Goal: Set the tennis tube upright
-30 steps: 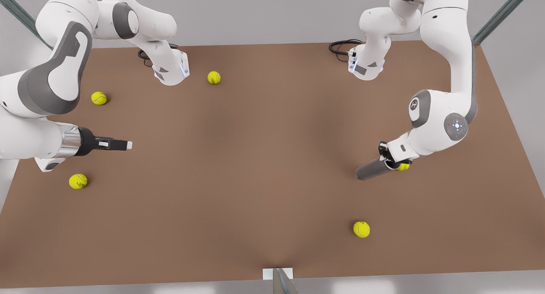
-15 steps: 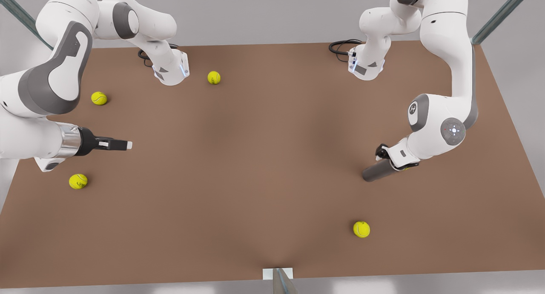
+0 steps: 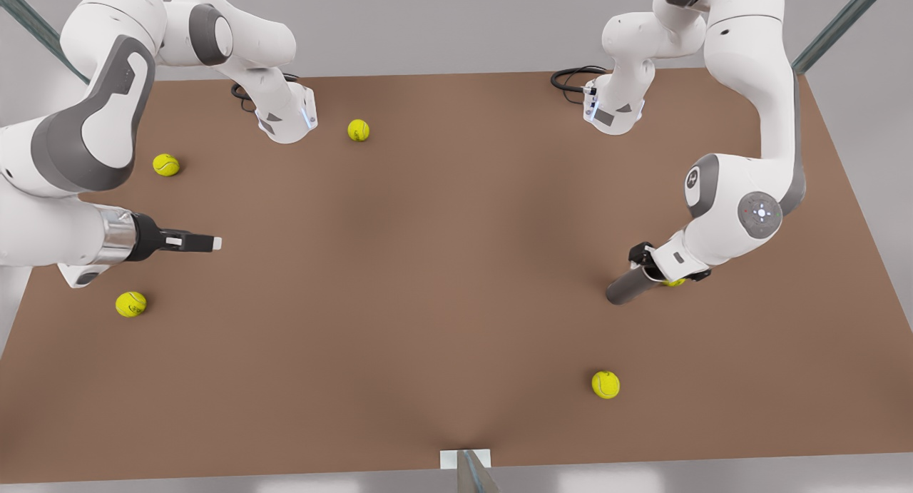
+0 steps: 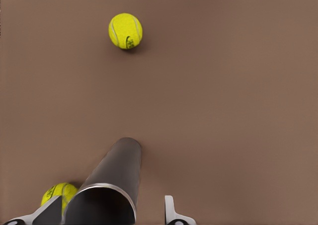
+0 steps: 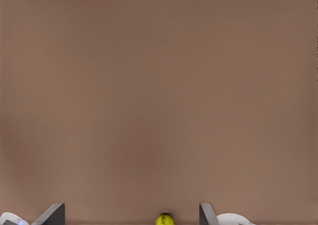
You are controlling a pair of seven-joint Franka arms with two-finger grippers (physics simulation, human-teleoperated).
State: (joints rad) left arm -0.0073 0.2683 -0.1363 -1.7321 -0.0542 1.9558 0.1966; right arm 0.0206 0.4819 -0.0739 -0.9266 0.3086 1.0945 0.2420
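The tennis tube [image 3: 629, 287] is a matte grey cylinder at the front view's right. It slants, with its far end on the brown table [image 3: 442, 265] and its hollow, silvery-rimmed end [image 4: 102, 205] raised between my left gripper's fingers. My left gripper [image 3: 645, 265] is open around that upper end, and one finger [image 4: 171, 212] shows beside the rim. My right gripper [image 3: 214, 243] waits open and holding nothing above the table at the front view's left, and its fingertips [image 5: 54, 212] stand wide apart.
Yellow-green tennis balls lie scattered about. One ball [image 3: 672, 282] sits right beside the tube under the left gripper, and another ball [image 3: 605, 384] lies nearer the front edge. Further balls [image 3: 130, 304] [image 3: 165, 165] [image 3: 358, 130] lie on the left half. Arm bases stand at the back.
My left gripper has shifted slightly towards the front view's right, taking the tube's upper end with it. The tube now looks shorter and steeper. The right arm has not moved.
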